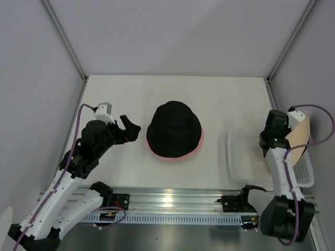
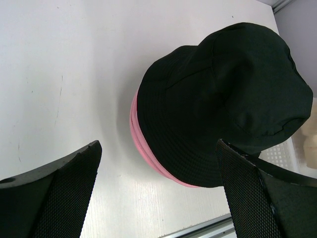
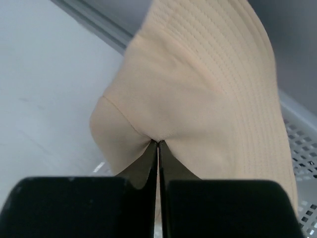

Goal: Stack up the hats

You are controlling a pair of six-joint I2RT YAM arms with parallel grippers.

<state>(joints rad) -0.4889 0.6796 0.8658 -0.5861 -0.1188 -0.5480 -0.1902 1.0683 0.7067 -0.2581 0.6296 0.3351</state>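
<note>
From above: the black hat (image 1: 174,128) sits on a pink hat (image 1: 175,158) at the middle of the worktop (image 1: 220,99), with the left claw (image 1: 132,129) just beside them. The beige hat (image 1: 302,130) hangs over the white tray (image 1: 246,157). Left wrist: this claw is wide open — holding nothing. Right wrist: the right claw (image 3: 158,143) is closed tightly on the beige hat.

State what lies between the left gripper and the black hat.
Nothing but bare table: the top external view shows an open strip between the left gripper and the black hat.
</note>
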